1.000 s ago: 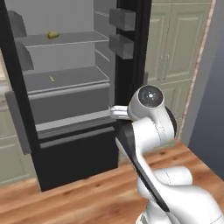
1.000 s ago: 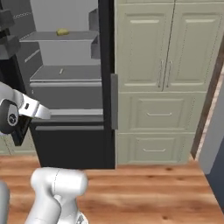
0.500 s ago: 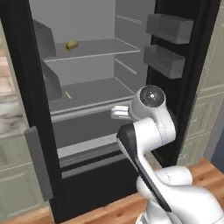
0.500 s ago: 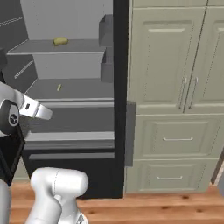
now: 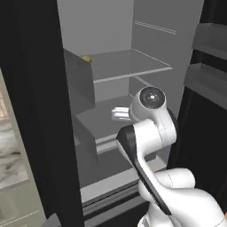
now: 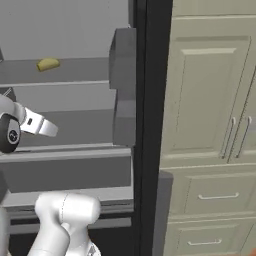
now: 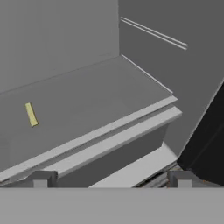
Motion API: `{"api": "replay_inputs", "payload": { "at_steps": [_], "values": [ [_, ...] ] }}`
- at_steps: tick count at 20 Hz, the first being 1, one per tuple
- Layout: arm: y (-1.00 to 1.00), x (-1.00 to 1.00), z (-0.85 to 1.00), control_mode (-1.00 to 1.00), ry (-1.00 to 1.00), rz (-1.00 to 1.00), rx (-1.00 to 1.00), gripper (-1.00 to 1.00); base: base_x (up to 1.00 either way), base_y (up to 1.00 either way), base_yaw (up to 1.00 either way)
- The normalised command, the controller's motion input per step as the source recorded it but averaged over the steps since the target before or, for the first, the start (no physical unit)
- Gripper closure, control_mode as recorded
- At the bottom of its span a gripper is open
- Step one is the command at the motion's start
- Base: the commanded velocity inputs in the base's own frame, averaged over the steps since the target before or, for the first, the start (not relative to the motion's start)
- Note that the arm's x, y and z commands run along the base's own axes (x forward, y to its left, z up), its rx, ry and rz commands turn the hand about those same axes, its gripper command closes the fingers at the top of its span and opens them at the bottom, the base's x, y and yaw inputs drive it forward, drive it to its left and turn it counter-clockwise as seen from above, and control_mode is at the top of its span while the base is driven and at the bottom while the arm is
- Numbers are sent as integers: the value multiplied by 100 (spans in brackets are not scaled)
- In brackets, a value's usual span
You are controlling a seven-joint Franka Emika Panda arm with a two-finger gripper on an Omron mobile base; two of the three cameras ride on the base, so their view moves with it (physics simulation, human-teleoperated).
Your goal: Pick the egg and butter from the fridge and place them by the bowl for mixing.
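1. Butter point(image 7: 30, 114) lies flat on the fridge point(image 5: 26, 111) middle shelf point(image 7: 109, 100), toward the back wall.
2. Gripper point(image 7: 111, 179) hangs before that shelf, empty, its jaws spread wide.
3. Step in hand, I judge: approaching the butter.
4. Next: reach in, straddle the stick, close.

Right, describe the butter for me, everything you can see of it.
The butter is a small, thin, pale-yellow stick with plain, matte sides. It lies flat on a pale grey fridge shelf, well back from the front edge, its long side pointing roughly toward the back wall. Nothing but the shelf touches it, and the open gripper is short of it.
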Motion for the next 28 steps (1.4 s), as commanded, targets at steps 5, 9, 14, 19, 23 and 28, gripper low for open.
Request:
{"api": "replay_inputs", "payload": {
  "at_steps": [5,9,14,19,23,28],
  "values": [
    [0,0,0,100,0,0,0,-100,64,100,11],
    [0,0,0,100,0,0,0,-100,4,38,9],
    [0,0,0,100,0,0,0,-100,-57,33,10],
    [0,0,0,100,0,0,0,-100,26,25,0],
    [0,0,0,100,0,0,0,-100,86,4,4],
    [0,0,0,100,0,0,0,-100,25,-61,15]
  ]
}}
